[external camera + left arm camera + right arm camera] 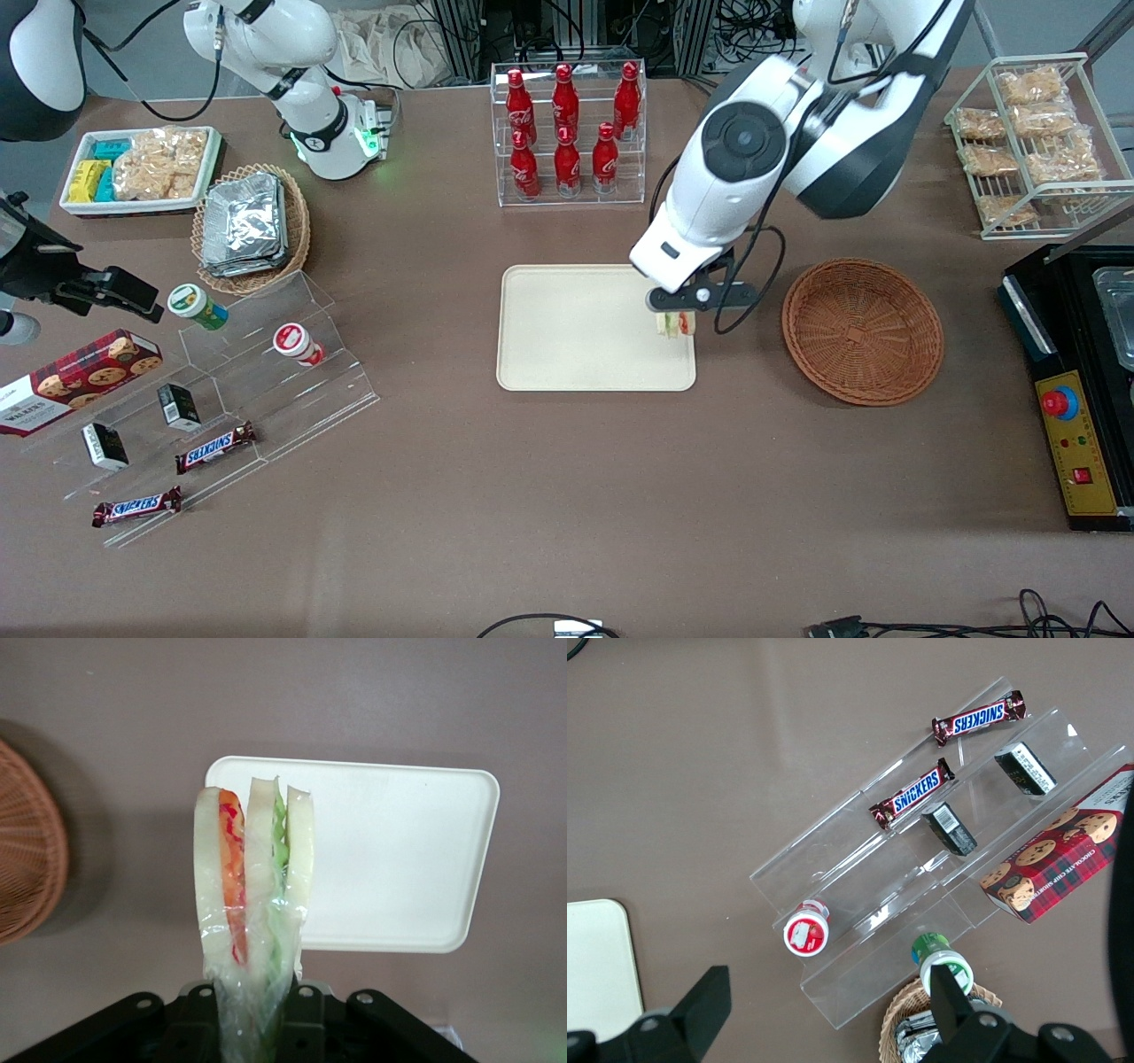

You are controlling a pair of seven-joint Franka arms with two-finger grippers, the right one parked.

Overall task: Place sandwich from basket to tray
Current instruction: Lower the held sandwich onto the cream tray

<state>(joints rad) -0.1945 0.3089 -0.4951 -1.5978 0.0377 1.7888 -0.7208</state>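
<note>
claw (677, 312) grips sandwich (254, 904), over tray (567, 354) edge

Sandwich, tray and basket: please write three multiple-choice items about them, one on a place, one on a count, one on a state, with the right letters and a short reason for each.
1. Where is the sandwich?
A. in the basket
B. in the end effector, over the tray's edge
C. flat on the table

2. How many red bottles stand in the clear rack?
A. four
B. six
C. nine

3. In what state is the basket?
A. empty
B. holding foil packets
C. tipped over

Answers:
1 B: the end effector grips the sandwich at the edge of the tray nearest the basket.
2 B: three bottles stand on the upper step and three on the lower.
3 A: only bare weave shows inside it, and it sits upright.
</note>
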